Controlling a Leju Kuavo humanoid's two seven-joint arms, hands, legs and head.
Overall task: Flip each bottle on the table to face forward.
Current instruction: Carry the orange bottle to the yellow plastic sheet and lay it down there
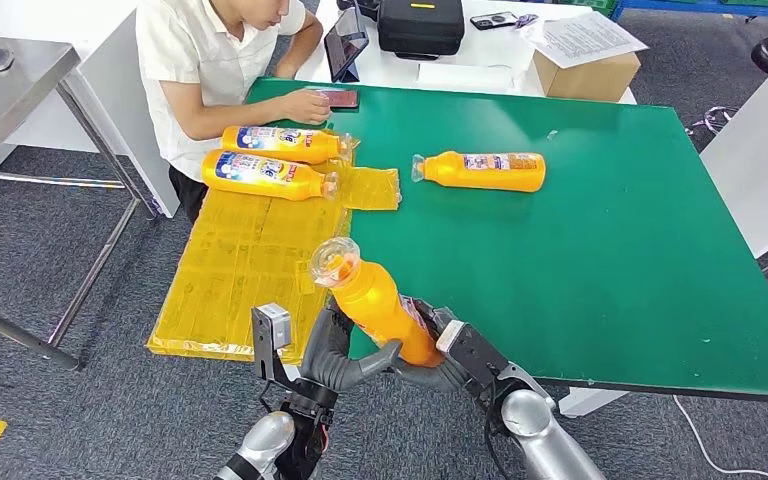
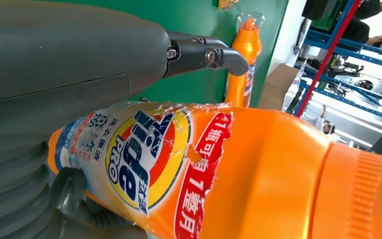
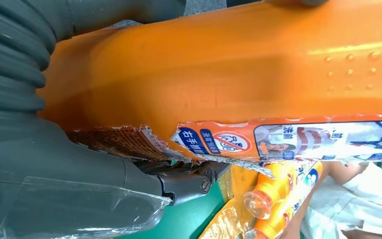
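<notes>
Bottle (image 1: 380, 305) in hand: raised over the counter's (image 1: 610, 250) near edge, gripped by right hand, left hand (image 1: 335, 360) open against it, turn apparently unfinished. Two bottles (image 1: 270, 160) near the far left corner lie label-up, judged done. Single bottle (image 1: 485, 171) mid-counter seemingly remains.

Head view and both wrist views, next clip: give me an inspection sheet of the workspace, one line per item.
Surface: green table, with a yellow mat on its left part.
Job's things: held bottle raised off the table, cap pointing away from the robot; two bottles lying on the mat; lone bottle lying on bare green.
Clutter: phone under a person's hand.
Hands: right hand grips the held bottle, left hand open against it.
Cables: white cable on the floor.
Surroundings: seated person, cardboard box, black case, metal table.
</notes>
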